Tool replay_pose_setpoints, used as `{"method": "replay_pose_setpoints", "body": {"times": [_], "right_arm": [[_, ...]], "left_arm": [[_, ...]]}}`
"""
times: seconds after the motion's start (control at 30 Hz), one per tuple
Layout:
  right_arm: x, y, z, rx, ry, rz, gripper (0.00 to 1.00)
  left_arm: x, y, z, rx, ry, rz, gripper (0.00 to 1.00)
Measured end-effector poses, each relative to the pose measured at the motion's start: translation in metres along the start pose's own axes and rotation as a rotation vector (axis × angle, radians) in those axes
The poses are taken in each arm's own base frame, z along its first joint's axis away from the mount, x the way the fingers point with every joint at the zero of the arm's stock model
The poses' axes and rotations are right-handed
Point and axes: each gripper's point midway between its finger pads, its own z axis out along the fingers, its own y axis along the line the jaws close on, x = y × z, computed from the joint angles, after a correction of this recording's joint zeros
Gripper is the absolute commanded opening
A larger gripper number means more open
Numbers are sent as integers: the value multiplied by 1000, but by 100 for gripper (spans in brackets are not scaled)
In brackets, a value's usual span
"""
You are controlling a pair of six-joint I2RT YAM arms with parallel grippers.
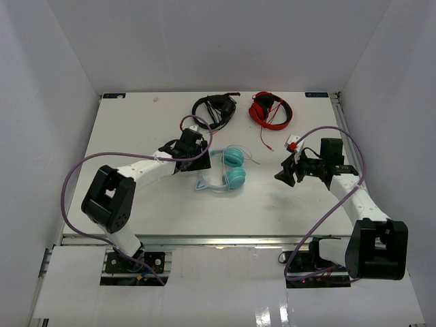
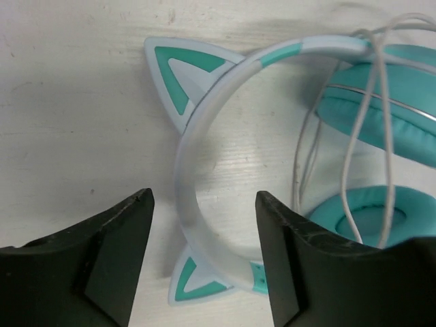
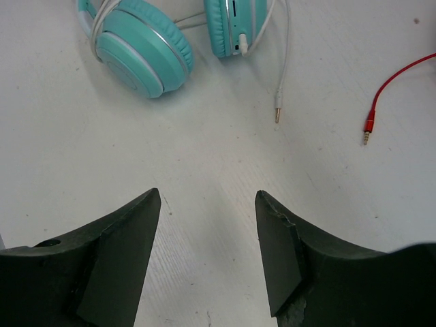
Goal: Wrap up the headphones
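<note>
The headphones (image 1: 231, 169) are teal, each cup ringed with a thin silver line. Their headband (image 2: 182, 170) is a frosted, pale white-blue with short teal patches, and its cat ears (image 2: 174, 75) are teal triangles edged in the same pale tone. The cable (image 3: 281, 68) is white with a gold-tipped plug (image 3: 276, 112). One other pair is red (image 1: 270, 109) with a red cord (image 3: 395, 78), and another is black (image 1: 214, 109). The table (image 1: 136, 136) is white and faintly grained. The left arm (image 1: 146, 170) and right arm (image 1: 354, 197) are white with black joints and purple leads (image 1: 68, 184). The left gripper (image 2: 204, 197) and right gripper (image 3: 208, 194) are black.
</note>
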Motion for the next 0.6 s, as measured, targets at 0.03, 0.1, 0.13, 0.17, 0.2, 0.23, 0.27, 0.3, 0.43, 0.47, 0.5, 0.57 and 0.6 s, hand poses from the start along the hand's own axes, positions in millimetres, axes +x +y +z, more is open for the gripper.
{"method": "replay_pose_setpoints", "body": {"times": [0.03,0.1,0.13,0.17,0.2,0.23,0.27,0.3,0.43,0.47,0.5,0.57,0.6], "right_arm": [[-3,-1,-2,11,-3,-6,68],[-6,-3,-8,44,1,-17,80],[-7,-5,-11,64,7,-20,93],[-8,-6,-14,86,14,-22,93],[-9,-8,-17,110,21,-23,93],[-11,-10,-20,135,27,-23,93],[-11,-12,-24,160,34,-20,91],[-12,-13,-27,186,43,-11,90],[-16,-17,-44,293,60,27,90],[-19,-17,-49,317,55,35,90],[-22,-17,-53,342,47,44,90],[-29,-17,-61,385,26,66,90],[-32,-17,-64,407,17,85,90]], "left_arm": [[-5,-3,-8,19,-12,7,82],[-17,-13,-28,74,-50,31,88],[-24,-19,-41,110,-74,46,92],[-30,-25,-54,148,-99,62,94],[-36,-30,-71,193,-133,79,97],[-41,-35,-88,238,-167,97,98],[-44,-39,-107,287,-210,117,98],[-46,-42,-127,341,-260,139,98],[-24,-31,-191,490,-427,232,98],[-17,-26,-201,509,-461,253,98],[-11,-21,-210,525,-496,273,98],[-1,-12,-223,540,-551,300,98],[2,-9,-226,541,-567,310,98]]}}
